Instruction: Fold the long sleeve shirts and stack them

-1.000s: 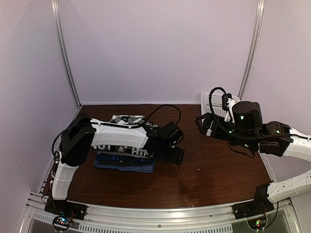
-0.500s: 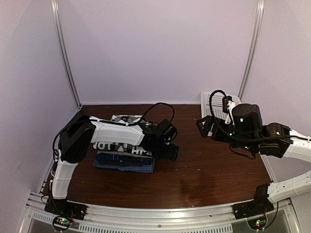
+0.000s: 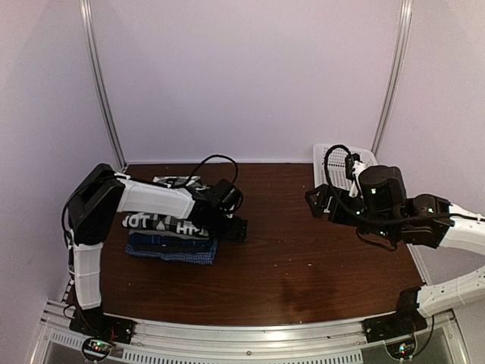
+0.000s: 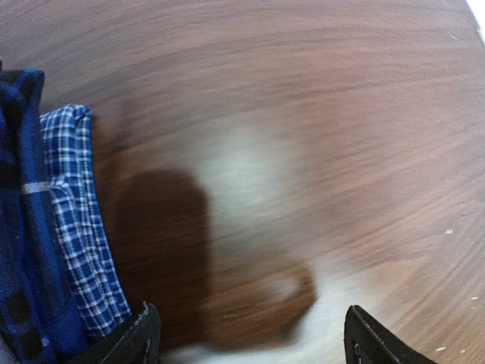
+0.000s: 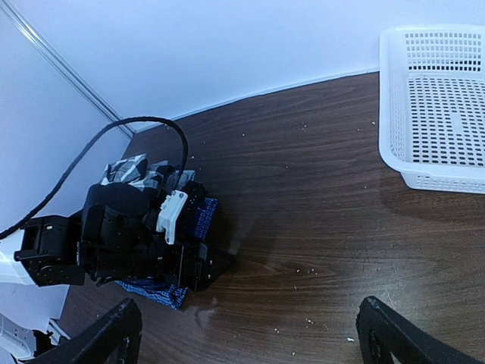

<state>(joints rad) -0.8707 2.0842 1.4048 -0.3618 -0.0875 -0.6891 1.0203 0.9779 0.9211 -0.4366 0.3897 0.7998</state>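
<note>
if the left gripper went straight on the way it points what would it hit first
The left gripper would likely meet bare table first, just beside the shirt stack; depth is unclear.

Your left arm (image 3: 151,199) reaches from its base low across the shirt stack (image 3: 170,254), with the wrist bent down past the stack's right edge. Your left gripper (image 3: 235,229) sits just beside that edge, jaws spread wide with nothing between them. Your right arm (image 3: 413,216) is raised well to the right of the stack, elbow bent. Your right gripper (image 3: 317,199) faces the stack, jaws likewise wide apart and empty.
</note>
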